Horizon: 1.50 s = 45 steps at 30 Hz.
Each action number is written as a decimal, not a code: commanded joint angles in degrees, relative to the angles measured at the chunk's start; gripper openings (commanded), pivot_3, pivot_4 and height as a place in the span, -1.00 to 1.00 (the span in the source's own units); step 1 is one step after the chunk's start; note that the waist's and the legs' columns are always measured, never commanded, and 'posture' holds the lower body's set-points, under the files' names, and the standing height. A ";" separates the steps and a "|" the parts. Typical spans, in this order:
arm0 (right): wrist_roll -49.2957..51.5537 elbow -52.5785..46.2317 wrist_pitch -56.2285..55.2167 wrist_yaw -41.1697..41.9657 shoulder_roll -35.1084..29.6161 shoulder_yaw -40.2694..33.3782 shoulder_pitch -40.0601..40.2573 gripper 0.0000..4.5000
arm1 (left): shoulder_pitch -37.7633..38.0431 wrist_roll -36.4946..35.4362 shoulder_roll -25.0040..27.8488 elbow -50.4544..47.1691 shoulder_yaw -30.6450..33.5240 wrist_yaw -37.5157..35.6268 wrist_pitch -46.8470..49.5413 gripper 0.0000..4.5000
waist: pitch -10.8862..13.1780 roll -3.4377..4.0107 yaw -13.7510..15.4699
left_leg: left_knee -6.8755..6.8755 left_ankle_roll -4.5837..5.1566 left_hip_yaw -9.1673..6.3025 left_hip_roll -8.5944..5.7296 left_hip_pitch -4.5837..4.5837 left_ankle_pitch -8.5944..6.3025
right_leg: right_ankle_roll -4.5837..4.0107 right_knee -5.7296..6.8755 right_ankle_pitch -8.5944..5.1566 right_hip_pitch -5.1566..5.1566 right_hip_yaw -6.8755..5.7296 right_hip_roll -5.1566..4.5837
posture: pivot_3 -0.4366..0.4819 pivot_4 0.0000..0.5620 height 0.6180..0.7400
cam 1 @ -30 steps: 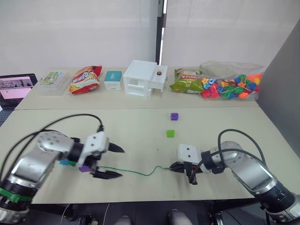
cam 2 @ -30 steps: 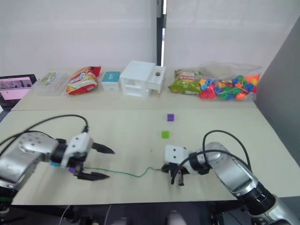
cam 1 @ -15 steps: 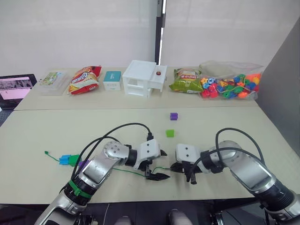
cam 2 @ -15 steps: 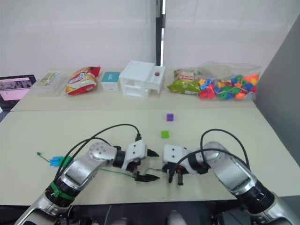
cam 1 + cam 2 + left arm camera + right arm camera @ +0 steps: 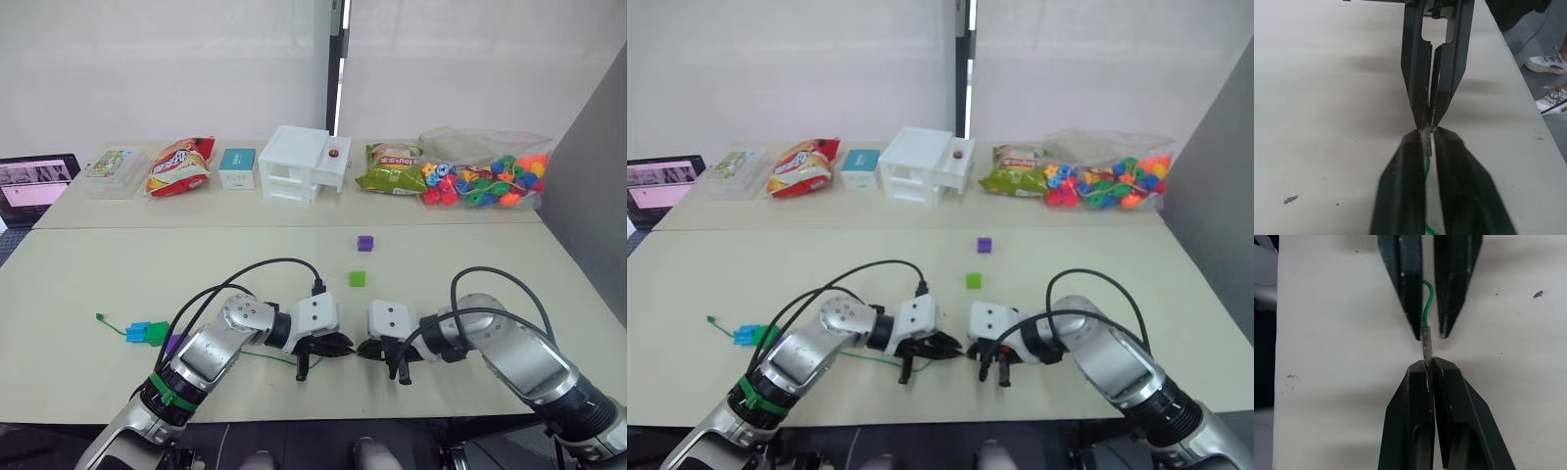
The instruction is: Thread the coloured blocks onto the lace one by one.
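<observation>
The lace (image 5: pixel 257 354) lies along the table's front, and its knotted end (image 5: pixel 98 316) is at the far left. A blue block (image 5: pixel 136 332), a dark green block (image 5: pixel 157 333) and a purple block (image 5: pixel 174 343) sit along its left part. My right gripper (image 5: pixel 1429 363) is shut on the grey tip (image 5: pixel 1426 345). Directly facing it, my left gripper (image 5: pixel 1429 137) is closing on the green cord (image 5: pixel 1427 298) just behind the tip. A loose purple block (image 5: pixel 364 242) and a light green block (image 5: pixel 357 278) lie farther back, beyond the grippers.
Along the back table stand a laptop (image 5: pixel 34 183), a clear box (image 5: pixel 113 166), a snack bag (image 5: pixel 176 166), a teal box (image 5: pixel 236 167), a white drawer unit (image 5: pixel 302 164), a green bag (image 5: pixel 390 168) and a clear bag of beads (image 5: pixel 485 171). Both grippers are close to the table's front edge (image 5: pixel 294 416).
My left gripper has moved right along the lace, from beside the three blocks to right in front of my right gripper, and has nearly shut on the cord. The right gripper has stayed put.
</observation>
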 commanded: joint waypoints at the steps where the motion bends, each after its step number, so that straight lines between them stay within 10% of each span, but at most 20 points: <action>1: 0.27 -1.67 0.03 -0.30 0.25 -0.80 -0.58 -1.00 | -0.69 0.09 -0.10 -1.11 -0.44 -0.67 0.39 -0.98 | 0.00 0.00 0.02 | 0.00 0.00 0.00 0.00 0.00 0.00 | 0.00 0.00 0.00 0.00 0.00 0.00 | -0.05 -0.47 1.00; 6: 0.05 -1.57 -0.21 -0.43 0.08 -0.82 -0.27 -1.00 | -1.12 -2.53 -0.35 -2.09 1.44 -1.53 2.42 -0.98 | 0.00 0.00 0.04 | 0.00 0.00 0.00 0.00 0.00 0.00 | 0.00 0.00 0.00 0.00 0.00 0.00 | -0.05 -0.47 1.00; 11: 0.07 -1.46 -0.21 -0.46 0.00 -0.82 -0.31 -1.00 | -1.90 -1.34 0.93 -3.95 0.23 -1.80 3.45 -0.33 | 0.00 0.00 0.01 | 0.00 0.00 -0.01 0.00 -0.01 0.00 | 0.00 0.01 0.00 0.00 0.00 0.00 | -0.05 -0.47 1.00; 28: 0.41 -2.27 0.60 -0.66 -0.13 -1.07 -0.33 -1.00 | -1.89 3.61 -0.95 0.55 -2.66 -0.86 -0.01 -0.33 | 0.00 0.00 -0.01 | 0.00 0.00 0.00 -0.01 -0.01 0.00 | 0.00 -0.01 0.00 0.01 0.00 0.00 | -0.05 -0.47 1.00; 32: 0.37 -2.39 0.70 -0.61 -0.21 -1.08 -0.30 -1.00 | -1.85 3.64 -0.76 0.77 -2.44 -0.90 -0.11 -0.98 | 0.00 0.00 0.03 | 0.01 0.00 0.00 -0.01 -0.01 0.00 | 0.00 -0.01 0.00 0.01 0.00 0.00 | -0.05 -0.47 1.00; 45: -0.18 -2.51 0.15 -0.82 -0.59 -0.57 0.67 -1.00 | -2.05 2.42 -0.98 0.29 -0.86 -0.50 0.71 -0.98 | 0.00 0.00 0.04 | 0.01 0.00 -0.01 -0.01 -0.01 0.00 | 0.00 -0.01 0.00 0.01 0.00 0.00 | -0.05 -0.47 1.00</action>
